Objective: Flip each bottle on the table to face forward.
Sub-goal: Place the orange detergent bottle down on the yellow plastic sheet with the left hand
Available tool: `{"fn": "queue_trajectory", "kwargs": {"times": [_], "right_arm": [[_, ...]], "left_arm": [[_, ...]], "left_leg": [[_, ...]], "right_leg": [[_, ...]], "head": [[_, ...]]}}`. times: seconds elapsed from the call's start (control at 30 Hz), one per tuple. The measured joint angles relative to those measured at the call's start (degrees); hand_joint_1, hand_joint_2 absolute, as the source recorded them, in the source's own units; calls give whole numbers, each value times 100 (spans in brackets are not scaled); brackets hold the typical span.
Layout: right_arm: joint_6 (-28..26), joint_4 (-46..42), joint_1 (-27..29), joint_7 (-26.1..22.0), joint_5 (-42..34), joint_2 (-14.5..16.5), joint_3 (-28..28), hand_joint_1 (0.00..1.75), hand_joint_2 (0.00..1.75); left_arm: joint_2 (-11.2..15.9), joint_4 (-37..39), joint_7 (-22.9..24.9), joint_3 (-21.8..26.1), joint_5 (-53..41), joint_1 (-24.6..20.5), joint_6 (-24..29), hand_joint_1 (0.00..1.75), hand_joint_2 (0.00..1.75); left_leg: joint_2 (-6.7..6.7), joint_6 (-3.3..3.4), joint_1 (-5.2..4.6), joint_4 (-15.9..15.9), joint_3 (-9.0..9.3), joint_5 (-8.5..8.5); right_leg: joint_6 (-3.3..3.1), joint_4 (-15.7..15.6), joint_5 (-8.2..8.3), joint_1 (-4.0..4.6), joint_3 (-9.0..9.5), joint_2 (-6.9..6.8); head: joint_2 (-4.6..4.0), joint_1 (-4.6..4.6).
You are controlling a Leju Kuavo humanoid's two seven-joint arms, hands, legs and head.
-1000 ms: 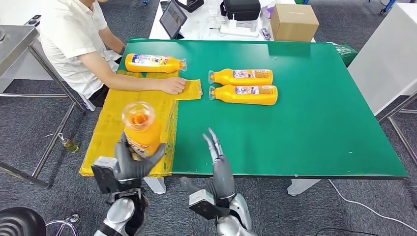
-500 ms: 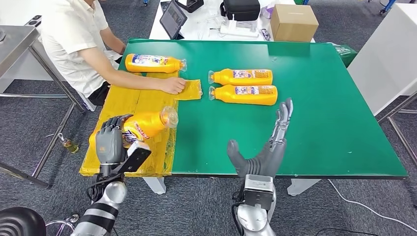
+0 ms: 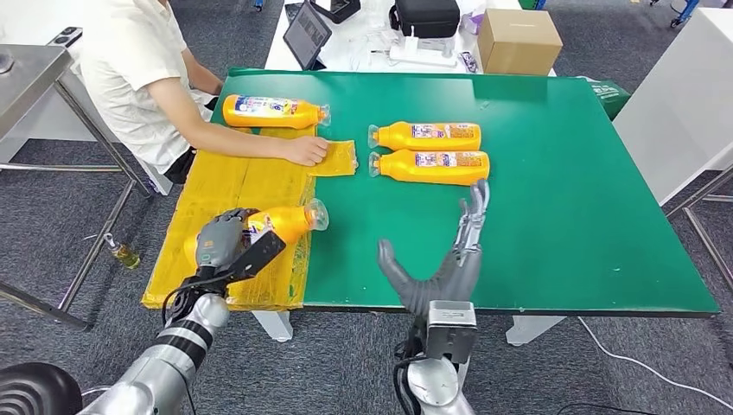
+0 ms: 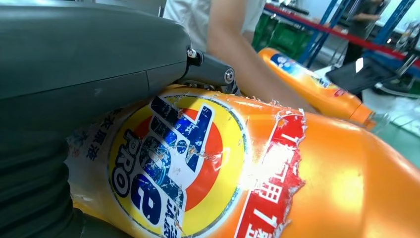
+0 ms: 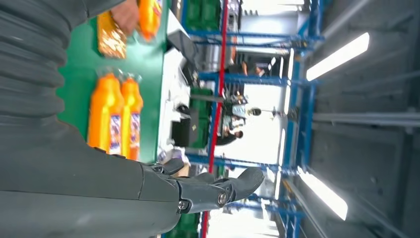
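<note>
My left hand (image 3: pixel 223 242) grips an orange bottle (image 3: pixel 281 221) lying sideways above the yellow mat (image 3: pixel 233 190), its clear cap end toward the green table (image 3: pixel 553 207). The left wrist view shows that bottle's round printed label (image 4: pixel 173 168) up close under my hand (image 4: pixel 89 74). My right hand (image 3: pixel 449 259) stands open over the table's front part, fingers stretched toward two orange bottles (image 3: pixel 430 136) (image 3: pixel 434 164) lying side by side, labels up; these bottles (image 5: pixel 115 116) lie beyond the hand (image 5: pixel 208 191) in the right wrist view. A third bottle (image 3: pixel 272 111) lies at the table's back left.
A person in a white shirt (image 3: pixel 130 60) sits at the left, one hand (image 3: pixel 302 150) pressing on the yellow mat. A white table behind carries a cardboard box (image 3: pixel 517 39), a black bag (image 3: pixel 423 15) and a tablet (image 3: pixel 304 33). A metal table (image 3: pixel 26 78) stands far left.
My left hand has tipped the bottle from upright to lying sideways and carried it right toward the table. My right hand has risen, then drawn slightly left.
</note>
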Motion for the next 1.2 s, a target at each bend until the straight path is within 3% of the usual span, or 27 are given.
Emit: {"fn": "queue_trajectory", "kwargs": {"times": [0.13,0.23,0.33,0.43,0.73,1.03,1.2], "right_arm": [[78,192,-27,0,-77,-61,79,0,175],[40,382,-82,0,-198,-96,157,0,175],[24,555,-104,0,-325,-136,255,0,175],[20,670,-131,0,-404,-173,322,0,175],[72,961,-210,0,-648,-301,507,0,175],[51,1109,-249,0,-680,-374,554,0,175],[51,1166,-256,0,-680,-385,552,0,175]], "left_arm": [[20,256,-30,-66,96,-170,-18,57,175],[29,379,-45,-136,152,-233,-18,41,175],[40,468,-46,-185,186,-265,-22,10,175],[45,537,-20,-223,179,-280,-34,0,175],[96,670,-61,-560,-219,-272,-103,0,175],[167,298,8,-1209,-1014,-6,543,0,175],[237,-231,392,-1575,-1823,164,1102,0,175]], "left_leg": [[-3,-3,0,0,5,6],[-4,-3,0,0,12,6],[-5,-3,0,0,14,7],[-5,-3,0,0,14,6],[-1,-3,0,0,13,5],[-2,-3,0,0,8,5],[-2,-3,0,0,7,5]], "right_leg": [[0,1,0,0,8,-4],[0,2,0,0,15,-5],[0,2,0,0,18,-7],[0,2,0,0,18,-7],[0,2,0,0,14,-6],[0,2,0,0,11,-6],[0,2,0,0,10,-6]], "head": [[0,2],[0,2],[0,2],[0,2],[0,2],[0,2],[0,2]]}}
